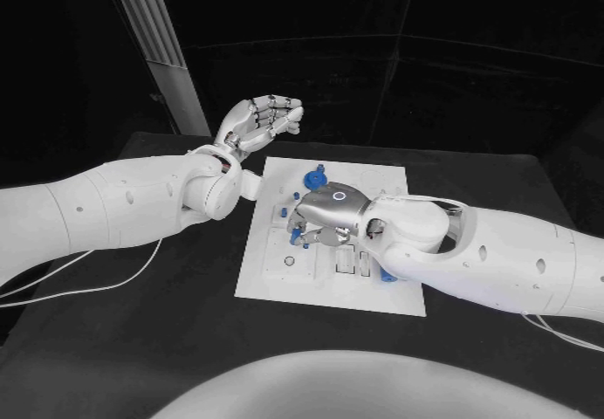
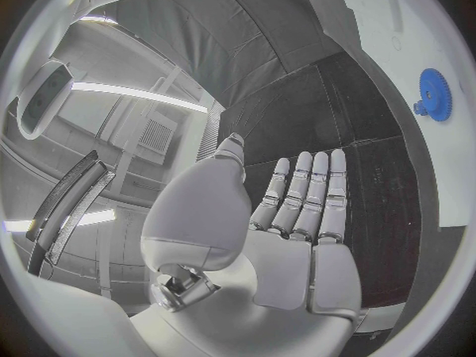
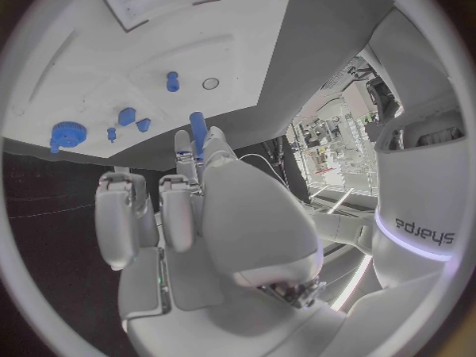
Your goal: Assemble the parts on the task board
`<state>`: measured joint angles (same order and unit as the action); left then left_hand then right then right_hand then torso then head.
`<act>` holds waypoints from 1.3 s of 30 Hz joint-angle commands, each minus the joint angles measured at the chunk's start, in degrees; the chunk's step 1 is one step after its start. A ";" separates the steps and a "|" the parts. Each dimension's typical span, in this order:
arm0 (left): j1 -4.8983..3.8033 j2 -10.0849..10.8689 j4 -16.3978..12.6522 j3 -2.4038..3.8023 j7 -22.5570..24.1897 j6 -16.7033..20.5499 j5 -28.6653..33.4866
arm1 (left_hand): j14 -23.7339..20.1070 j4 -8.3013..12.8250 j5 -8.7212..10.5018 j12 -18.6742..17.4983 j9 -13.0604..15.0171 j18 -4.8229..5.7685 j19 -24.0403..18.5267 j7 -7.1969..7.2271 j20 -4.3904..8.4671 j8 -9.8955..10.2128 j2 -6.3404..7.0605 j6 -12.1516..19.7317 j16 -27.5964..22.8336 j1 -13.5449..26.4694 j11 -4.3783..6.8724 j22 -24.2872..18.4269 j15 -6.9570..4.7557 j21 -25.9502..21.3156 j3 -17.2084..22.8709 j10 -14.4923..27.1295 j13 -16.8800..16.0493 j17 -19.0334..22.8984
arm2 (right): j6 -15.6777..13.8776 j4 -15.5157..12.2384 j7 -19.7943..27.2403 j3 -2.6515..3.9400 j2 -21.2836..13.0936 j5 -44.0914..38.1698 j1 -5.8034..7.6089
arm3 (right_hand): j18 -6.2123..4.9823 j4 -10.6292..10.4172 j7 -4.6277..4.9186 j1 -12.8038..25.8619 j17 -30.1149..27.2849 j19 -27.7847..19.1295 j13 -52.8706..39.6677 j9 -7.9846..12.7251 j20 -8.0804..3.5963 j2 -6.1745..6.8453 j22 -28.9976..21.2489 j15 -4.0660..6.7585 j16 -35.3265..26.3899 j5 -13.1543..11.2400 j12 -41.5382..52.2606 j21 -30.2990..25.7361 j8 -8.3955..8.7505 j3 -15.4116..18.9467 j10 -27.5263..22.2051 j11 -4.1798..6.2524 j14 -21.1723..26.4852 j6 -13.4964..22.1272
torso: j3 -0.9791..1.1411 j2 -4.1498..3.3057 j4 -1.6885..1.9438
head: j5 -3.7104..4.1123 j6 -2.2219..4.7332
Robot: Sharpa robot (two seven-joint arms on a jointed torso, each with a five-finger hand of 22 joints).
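- The task board point(image 1: 378, 288) is a flat white plate lying in the middle of the black table point(image 1: 151, 332), smooth and matte, with shallow recesses and small holes in it.
- The right hand point(image 1: 330, 218) sits low over the middle of the board, silver and segmented with a shiny rounded back. In the right wrist view its thumb and one finger are pinching a blue peg point(image 3: 197, 127), a short smooth cylinder that sticks out past the fingertips toward the board. The other fingers are curled in beside it.
- Just past that hand in the wrist view there are a few small blue parts standing on the board: a little upright pin point(image 3: 173, 81) next to a round hole point(image 3: 210, 83), and two stubby pieces point(image 3: 134, 119) side by side.
- Toward the board's far edge is a blue gear point(image 1: 315, 180), round and toothed with a hub in the middle. It shows up in the left wrist view too, flat on the white surface.
- Farthest out, the left hand point(image 1: 261, 120) is raised above the table off the board's far left corner, holding nothing. Its fingers are straight and lie close side by side, with the thumb set apart.
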<state>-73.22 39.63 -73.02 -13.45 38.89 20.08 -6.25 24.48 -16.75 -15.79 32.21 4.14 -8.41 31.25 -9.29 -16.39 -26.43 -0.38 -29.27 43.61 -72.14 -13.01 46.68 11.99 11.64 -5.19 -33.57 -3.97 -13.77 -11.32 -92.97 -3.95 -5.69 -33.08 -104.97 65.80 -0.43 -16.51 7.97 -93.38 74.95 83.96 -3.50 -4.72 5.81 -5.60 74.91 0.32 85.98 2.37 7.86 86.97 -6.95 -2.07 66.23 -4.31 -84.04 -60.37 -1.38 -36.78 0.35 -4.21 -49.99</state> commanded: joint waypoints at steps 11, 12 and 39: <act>-0.09 0.23 -0.25 0.04 7.30 -0.64 0.11 | -0.37 -0.01 -0.24 0.36 -0.10 0.34 0.25 -6.19 -0.03 -0.29 -0.71 0.45 0.41 0.10 0.01 -0.10 0.02 -0.35 -0.37 0.51 0.10 0.19 | 4.05 1.25 2.01 0.00 1.48 -5.94 -0.99 | -0.62 -0.02 -0.51 -0.78 4.31 3.82 0.06 0.04 0.34 -0.07 13.26 -0.50 0.35 0.31 -0.76 -0.46 0.04 -0.30 -0.17 -0.13 -4.08 -0.69 | 0.03 0.01 -0.11 | -0.15 -0.01; -0.09 0.25 -0.28 0.04 7.30 -0.65 0.11 | -0.37 -0.01 -0.24 0.36 -0.10 0.34 0.25 -6.19 -0.03 -0.29 -0.71 0.45 0.41 0.10 0.01 -0.10 0.02 -0.35 -0.37 0.51 0.10 0.19 | 3.90 1.37 2.06 0.00 1.64 -6.09 -1.09 | -0.62 -0.02 -0.51 -0.78 4.31 3.82 0.06 0.04 0.34 -0.07 13.26 -0.50 0.35 0.31 -0.76 -0.46 0.04 -0.30 -0.17 -0.13 -4.08 -0.69 | 0.02 0.01 -0.06 | -0.09 -0.01; -0.10 0.39 -0.57 0.04 7.24 -0.65 0.11 | -0.42 0.00 -0.25 0.42 -0.11 0.35 0.24 -6.20 -0.03 -0.34 -0.77 0.51 0.49 0.08 0.00 -0.11 0.03 -0.36 -0.43 0.57 0.11 0.28 | 7.57 3.92 0.89 -0.01 5.31 -6.86 -2.72 | -0.77 -0.14 -0.19 -0.72 4.03 3.51 0.05 0.27 0.54 -0.24 13.01 -0.69 0.27 0.30 -1.87 -0.96 0.54 -0.28 -0.63 -0.40 -4.00 -0.31 | -0.02 0.07 -0.07 | -0.02 -0.01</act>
<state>-73.22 40.04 -73.52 -13.45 38.89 19.97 -6.25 24.48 -16.75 -15.79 32.44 4.10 -8.41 31.25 -9.29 -16.39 -26.43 -0.58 -29.28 43.89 -71.94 -13.00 46.65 11.99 11.64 -5.19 -33.58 -3.93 -13.54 -6.07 -89.11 -2.22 -5.71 -27.86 -111.39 63.02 -0.43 -16.55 7.77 -94.03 74.95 83.96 -3.51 -4.51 5.81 -5.35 74.90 -0.12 85.98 2.41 6.19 86.35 -6.63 -2.01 65.90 -4.63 -84.04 -60.16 -1.40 -36.71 0.36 -4.19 -49.99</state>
